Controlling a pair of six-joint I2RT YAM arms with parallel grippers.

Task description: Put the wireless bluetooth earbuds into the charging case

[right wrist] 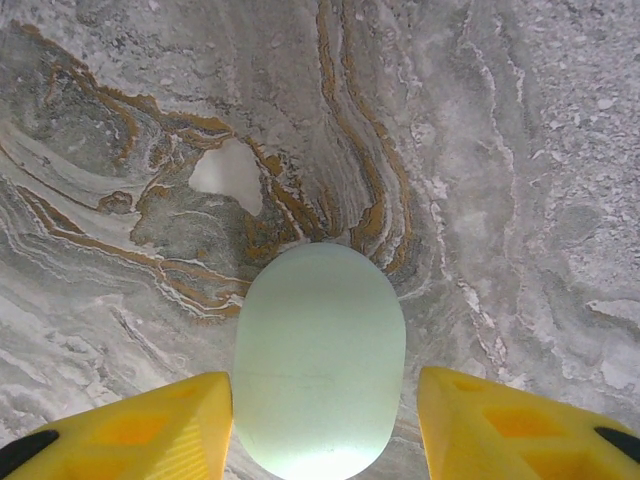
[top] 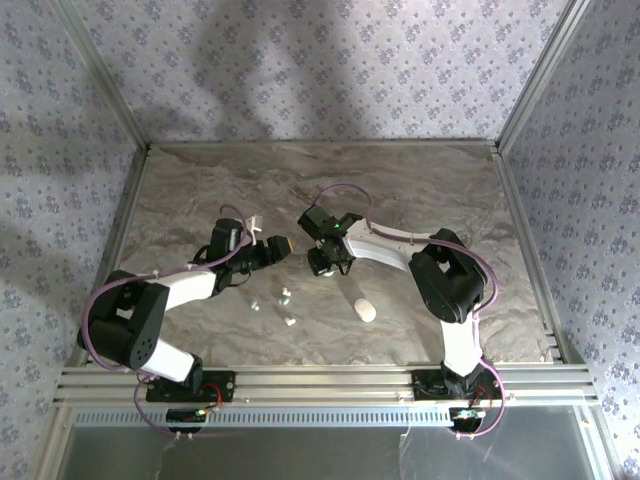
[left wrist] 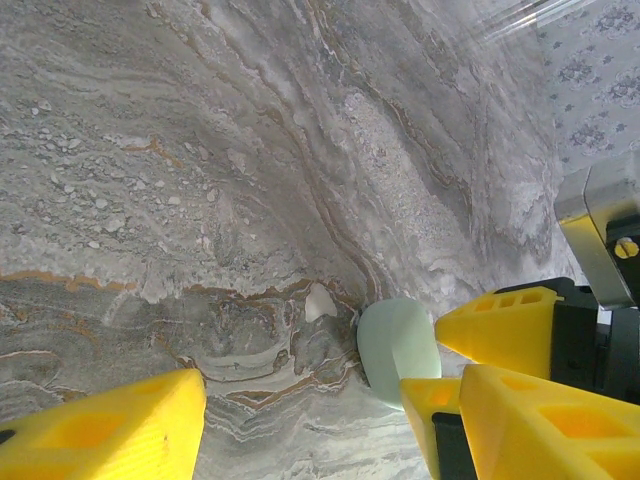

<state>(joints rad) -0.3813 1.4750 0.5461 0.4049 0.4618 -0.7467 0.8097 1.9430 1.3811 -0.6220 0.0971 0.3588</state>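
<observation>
Your left hand (left wrist: pixel 330 400) stands with fingers apart, holding nothing. The earbuds (top: pixel 285 296) lie loose on the table (top: pixel 200 190) just beside that hand, toward the bottom of the top view. Your right hand (right wrist: pixel 325 385) straddles the mint case (right wrist: pixel 318 320), fingers apart, not clamped

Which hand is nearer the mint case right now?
Right. The right hand straddles the mint case, a finger on each side; the left hand sits just left of it.

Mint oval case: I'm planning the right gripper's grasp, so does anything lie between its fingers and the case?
Nothing visible does. The mint oval plastic case sits on the marble table between the yellow fingers of the right gripper, with bare tabletop in both gaps.
</observation>
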